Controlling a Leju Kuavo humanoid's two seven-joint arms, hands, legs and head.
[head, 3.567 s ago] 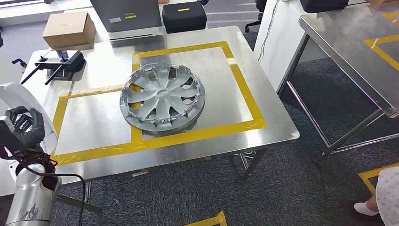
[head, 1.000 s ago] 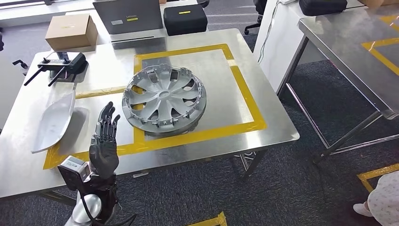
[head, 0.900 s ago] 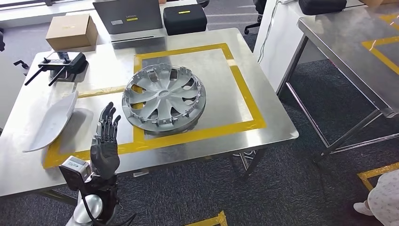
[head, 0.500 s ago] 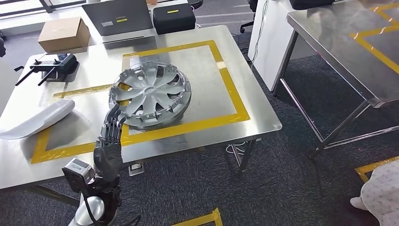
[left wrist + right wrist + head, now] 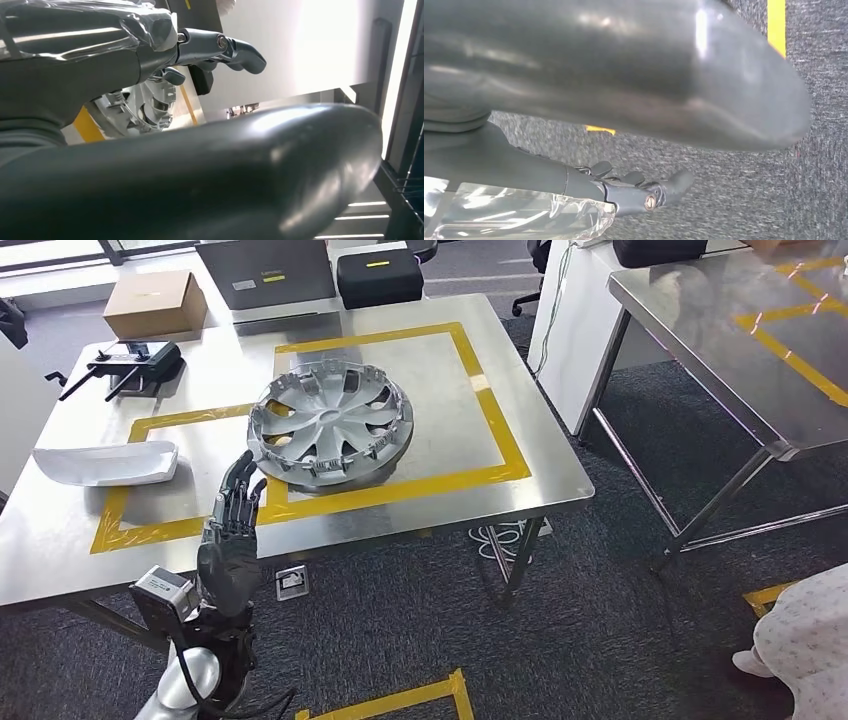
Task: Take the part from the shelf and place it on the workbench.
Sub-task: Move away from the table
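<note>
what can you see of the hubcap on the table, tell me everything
The hubcap is a round silver-grey wheel cover, plastic by its look, with curved spokes, open slots and clips around its rim. It lies flat on the steel workbench, across the yellow tape rectangles. The left hand hovers near its edge, not touching.

The head view is bright and evenly lit, and it is mostly sharp. The steel surface (image 5: 420, 370) reflects soft daylight, strongest along its far edge. The wheel cover (image 5: 330, 435) and the white part (image 5: 105, 462) make short, pale shadows. The second steel table (image 5: 740, 330) shows pink-yellow glare streaks. In the left wrist view a bright area behind is overexposed to white, and the near thumb (image 5: 200, 180) is large, dark and out of focus. In the right wrist view the carpet (image 5: 744, 190) is grainy and a little blurred.
</note>
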